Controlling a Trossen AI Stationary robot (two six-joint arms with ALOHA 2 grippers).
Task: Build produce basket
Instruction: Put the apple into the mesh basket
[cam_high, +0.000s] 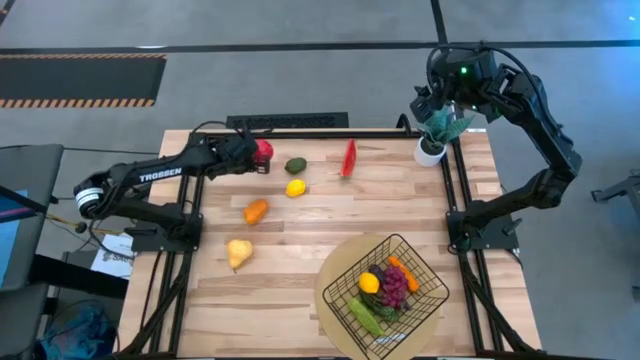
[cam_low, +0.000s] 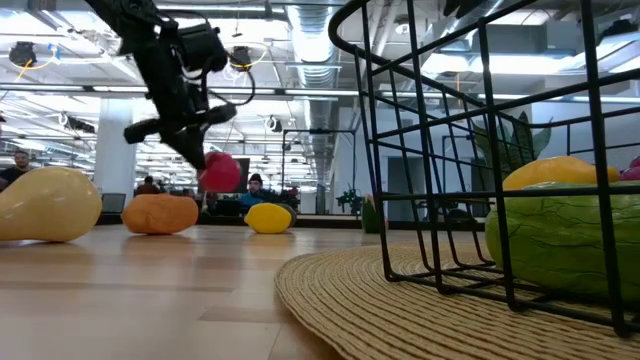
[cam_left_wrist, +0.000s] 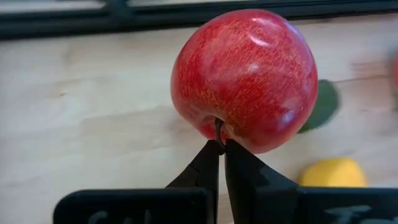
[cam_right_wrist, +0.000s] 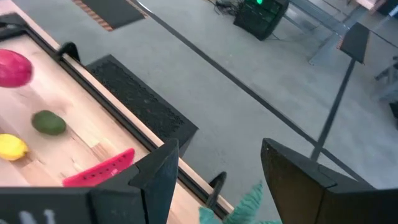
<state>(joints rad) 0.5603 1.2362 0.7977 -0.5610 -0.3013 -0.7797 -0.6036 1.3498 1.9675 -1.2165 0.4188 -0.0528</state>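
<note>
- Overhead, I see my left gripper (cam_high: 252, 152) at upper centre-left, pinched shut on the round red toy apple (cam_high: 264, 151); the black wire-mesh basket (cam_high: 432, 283) sits lower right.
- Low view: apple (cam_low: 221, 172) hangs above the wooden table (cam_low: 150, 290), left of centre.
- Left wrist: fingertips (cam_left_wrist: 208, 155) clamp the apple's stem.
- Right wrist: my right gripper (cam_right_wrist: 217, 165) gapes wide, empty.

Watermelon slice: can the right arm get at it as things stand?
Probably yes. The right claw hangs open over the plant at the table's far right corner; bare wood lies between it and the slice.
</note>
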